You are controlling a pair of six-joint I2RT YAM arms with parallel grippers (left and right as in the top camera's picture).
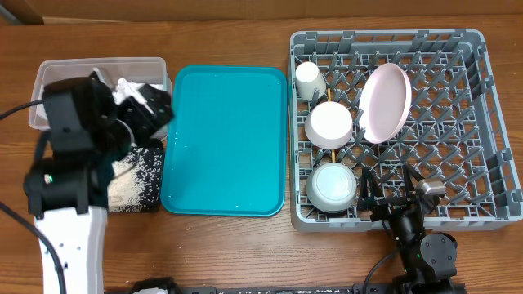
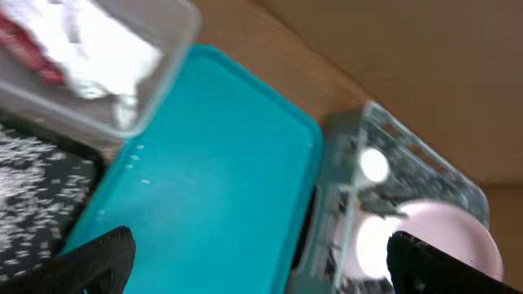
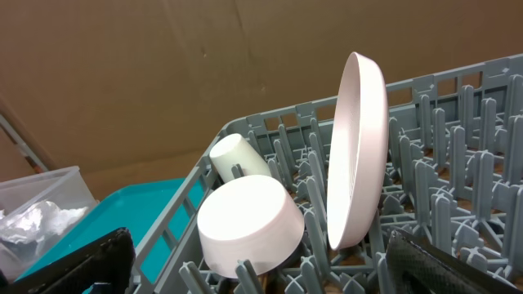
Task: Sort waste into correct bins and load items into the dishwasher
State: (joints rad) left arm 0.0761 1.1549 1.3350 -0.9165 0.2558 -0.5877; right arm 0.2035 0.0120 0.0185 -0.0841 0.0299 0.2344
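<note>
Plate (image 1: 385, 102) upright in rack (image 1: 482, 122)

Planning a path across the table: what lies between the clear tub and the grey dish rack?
The teal tray lies flat between the clear tub and the grey dish rack; the overhead view shows it.

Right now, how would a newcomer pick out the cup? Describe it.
Find the big grey dish rack on the right, then its far corner beside the teal tray. The small cream cup sits tilted there, narrower than the two bowls in front of it and far smaller than the pink plate standing on edge.
</note>
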